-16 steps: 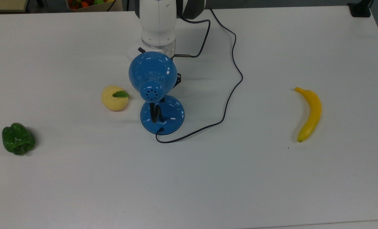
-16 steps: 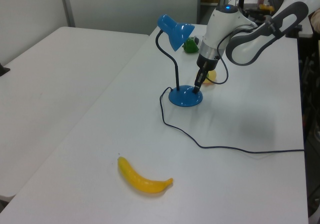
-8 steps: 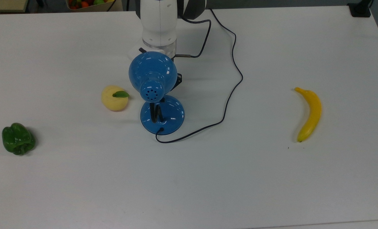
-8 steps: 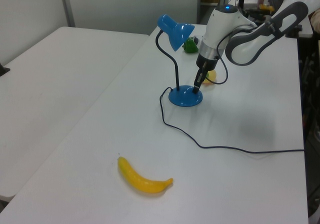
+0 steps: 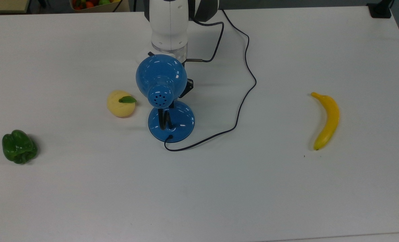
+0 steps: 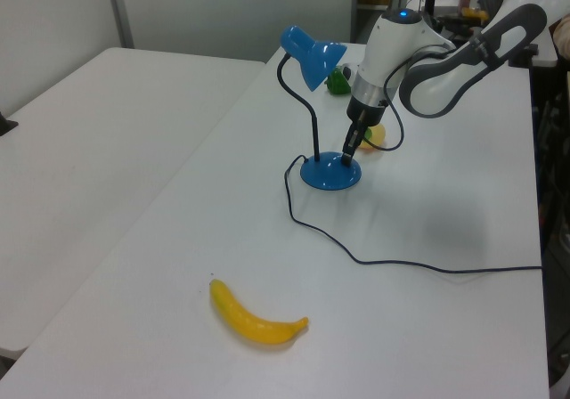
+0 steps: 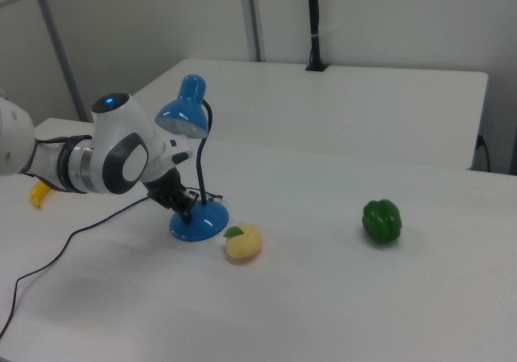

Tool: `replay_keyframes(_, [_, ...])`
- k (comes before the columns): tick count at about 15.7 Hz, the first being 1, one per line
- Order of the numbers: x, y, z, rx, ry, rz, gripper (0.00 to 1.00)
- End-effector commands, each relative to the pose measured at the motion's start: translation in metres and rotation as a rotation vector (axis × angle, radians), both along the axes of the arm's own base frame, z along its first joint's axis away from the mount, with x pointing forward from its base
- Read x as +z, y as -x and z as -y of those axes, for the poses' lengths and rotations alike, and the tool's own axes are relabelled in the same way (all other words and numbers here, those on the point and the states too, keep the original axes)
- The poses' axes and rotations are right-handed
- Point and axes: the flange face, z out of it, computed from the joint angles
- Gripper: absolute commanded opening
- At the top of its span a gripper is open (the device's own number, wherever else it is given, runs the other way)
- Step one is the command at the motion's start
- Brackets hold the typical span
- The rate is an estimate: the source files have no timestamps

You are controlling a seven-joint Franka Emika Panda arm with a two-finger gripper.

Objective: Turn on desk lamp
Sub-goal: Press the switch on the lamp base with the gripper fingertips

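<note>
Reaching down, the robot's gripper (image 6: 349, 157) meets the round base of the blue lamp (image 6: 330, 172) standing mid-table (image 5: 219, 188); its fingers are together. A yellow fruit (image 7: 243, 243) lies just beside the base, a banana (image 5: 326, 120) well apart.

This looks like a robotics lab or test room. A white robot arm (image 6: 419, 52) stands at the far edge of a plain white table (image 5: 286, 188) — not a home desk. More bare white tables (image 6: 80, 141) stand alongside it, with grey partition walls and metal posts (image 7: 56, 47) behind. Toy-like props lie spread across the tabletop: a banana (image 5: 327, 119), a green pepper (image 5: 19, 147), a yellow fruit (image 5: 120, 103). A bin of more toy produce (image 5: 92, 4) sits past the table's far edge.
</note>
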Motion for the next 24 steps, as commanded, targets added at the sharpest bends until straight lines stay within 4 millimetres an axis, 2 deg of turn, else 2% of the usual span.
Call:
replay_keyframes(1, [-0.007, -0.005, -0.005, 0.001, 0.002, 0.023, 0.00])
replay_keyframes(5, [-0.011, -0.008, -0.005, 0.004, -0.004, 0.048, 0.00])
replay_keyframes(13, [-0.004, -0.007, -0.005, 0.005, -0.003, 0.050, 0.00])
replay_keyframes(24, [0.032, 0.020, 0.003, -0.016, 0.047, -0.127, 0.00])
